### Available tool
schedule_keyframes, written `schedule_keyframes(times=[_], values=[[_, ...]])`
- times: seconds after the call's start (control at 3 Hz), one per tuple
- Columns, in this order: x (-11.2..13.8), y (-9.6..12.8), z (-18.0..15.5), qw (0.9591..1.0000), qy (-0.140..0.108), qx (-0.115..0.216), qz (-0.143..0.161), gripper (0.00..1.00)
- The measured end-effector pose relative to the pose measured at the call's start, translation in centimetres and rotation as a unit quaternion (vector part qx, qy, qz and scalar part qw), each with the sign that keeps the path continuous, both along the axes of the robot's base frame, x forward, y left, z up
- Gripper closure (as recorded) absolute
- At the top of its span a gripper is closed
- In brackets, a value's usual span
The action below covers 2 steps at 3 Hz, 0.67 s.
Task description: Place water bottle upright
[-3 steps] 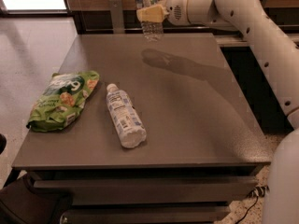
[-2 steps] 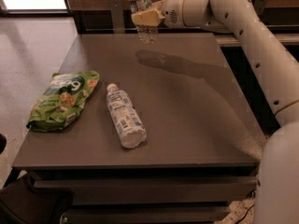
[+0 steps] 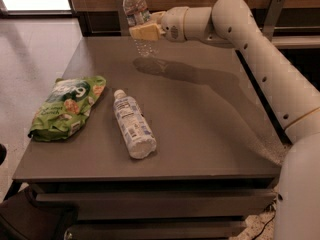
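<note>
The small clear ribbed water bottle (image 3: 137,15) with a white cap is held nearly upright, cap up, above the far part of the grey table (image 3: 200,129). My gripper (image 3: 144,28) is shut on the bottle's middle, its tan fingers (image 3: 145,32) wrapped around the body. The bottle's base hangs a little above the tabletop near the back edge. The white arm reaches in from the right.
A larger bottle (image 3: 132,124) with a big white printed label lies on its side at the table's middle left. A green snack bag (image 3: 66,106) lies flat near the left edge. A wooden wall runs behind the table.
My gripper has moved left with the water bottle along the table's back edge. The lying bottle and the bag have not moved.
</note>
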<state>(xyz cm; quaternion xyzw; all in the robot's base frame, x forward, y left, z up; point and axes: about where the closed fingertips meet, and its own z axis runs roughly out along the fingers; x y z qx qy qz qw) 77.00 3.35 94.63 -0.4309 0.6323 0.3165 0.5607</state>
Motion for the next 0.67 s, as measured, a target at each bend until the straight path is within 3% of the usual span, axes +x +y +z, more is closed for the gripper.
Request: schedule_keyframes(times=[0.33, 0.67], values=[[-0.5, 1.8, -1.6, 0.9998, -0.009, 0.015, 0.008, 1.00], [-0.9, 2.0, -2.8, 0.9999, -0.004, 0.017, -0.001, 1.00]])
